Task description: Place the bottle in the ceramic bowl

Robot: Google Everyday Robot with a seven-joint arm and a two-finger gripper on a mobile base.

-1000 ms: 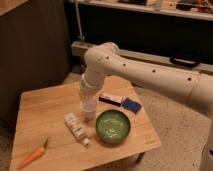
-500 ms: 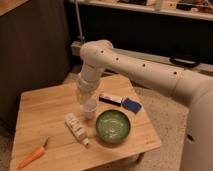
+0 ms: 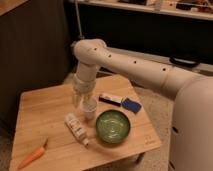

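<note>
The white bottle (image 3: pixel 76 128) lies on its side on the wooden table (image 3: pixel 40 112), cap pointing to the front right. The green ceramic bowl (image 3: pixel 113 126) stands just right of it, holding nothing. My gripper (image 3: pixel 80 99) hangs at the end of the white arm (image 3: pixel 130 67), pointing down above the table. It is just behind the bottle and beside a small white cup (image 3: pixel 90 108). It holds nothing that I can see.
An orange carrot (image 3: pixel 32 156) lies at the table's front left. A white and red packet (image 3: pixel 110 99) and a blue object (image 3: pixel 131 105) lie behind the bowl. A dark cabinet wall stands behind the table, and the floor drops away at the right edge.
The arm has shifted slightly left, bringing the gripper a little closer to above the bottle. The bottle, bowl and cup have not moved.
</note>
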